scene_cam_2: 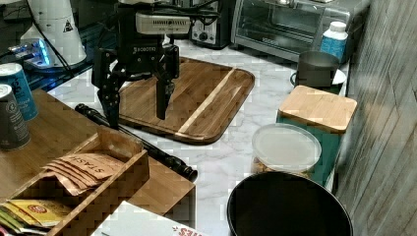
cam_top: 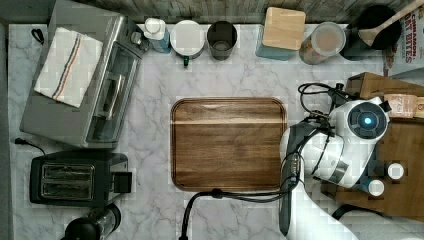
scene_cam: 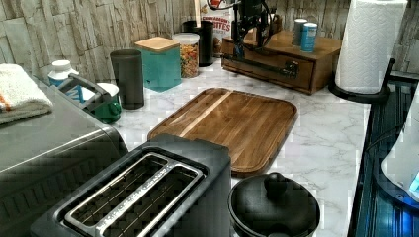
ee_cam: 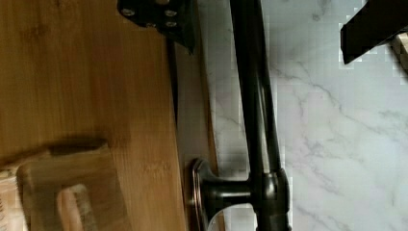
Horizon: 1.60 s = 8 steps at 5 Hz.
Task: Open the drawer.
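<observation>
**Fingers straddling the bar, nothing gripped yet**

We are seeing the gripper [scene_cam_2: 136, 110] hanging spread wide above the bar handle [scene_cam_2: 142, 143], one finger [scene_cam_2: 112, 105] over the wooden box top and the other finger [scene_cam_2: 163, 101] out over the tray side. It is clasping nothing. In the wrist view the handle [ee_cam: 257, 120] is running between the two fingertips, with clear gaps on both sides.

The drawer [scene_cam: 269, 64] is sitting at the far right of the left view, under the wooden box [scene_cam: 316, 47] with two cans on top. It is looking closed or very nearly so; we cannot tell which.

Risks, as we are judging them:
- The inner finger is hovering over the box top, not the gap behind the bar. If it descends there, it is likely hitting wood.
- Closing too high would be pinching air.
- A pull off the drawer's axis could be dragging the whole box across the marble counter [cam_top: 150, 125].

The wrist view is giving us the handle's mounting post [ee_cam: 226, 192] and the gap behind the bar; the right view is giving finger height. The top view is hiding the fingers under the arm [cam_top: 350, 135], but showing the tray [cam_top: 227, 142] lying in the pull path.
</observation>
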{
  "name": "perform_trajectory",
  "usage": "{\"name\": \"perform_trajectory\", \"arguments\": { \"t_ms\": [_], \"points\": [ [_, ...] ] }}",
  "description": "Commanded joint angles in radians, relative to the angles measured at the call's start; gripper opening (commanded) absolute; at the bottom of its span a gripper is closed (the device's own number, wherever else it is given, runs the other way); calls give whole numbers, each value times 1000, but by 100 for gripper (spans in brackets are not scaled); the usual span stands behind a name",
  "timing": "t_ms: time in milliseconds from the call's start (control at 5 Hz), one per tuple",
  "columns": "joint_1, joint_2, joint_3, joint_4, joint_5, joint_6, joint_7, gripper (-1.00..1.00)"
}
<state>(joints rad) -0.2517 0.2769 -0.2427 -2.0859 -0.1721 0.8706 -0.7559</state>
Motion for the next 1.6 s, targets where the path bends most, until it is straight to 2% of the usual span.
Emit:
{"name": "perform_trajectory", "arguments": {
  "t_ms": [200,1000,1400,1600],
  "points": [
    [-36,66,24,-54,38,147,-78,100],
    [-56,143,31,-17,92,180,-162,100],
    [2,84,44,-16,105,112,-111,100],
    [14,36,81,-53,130,134,-126,100]
  ]
}}
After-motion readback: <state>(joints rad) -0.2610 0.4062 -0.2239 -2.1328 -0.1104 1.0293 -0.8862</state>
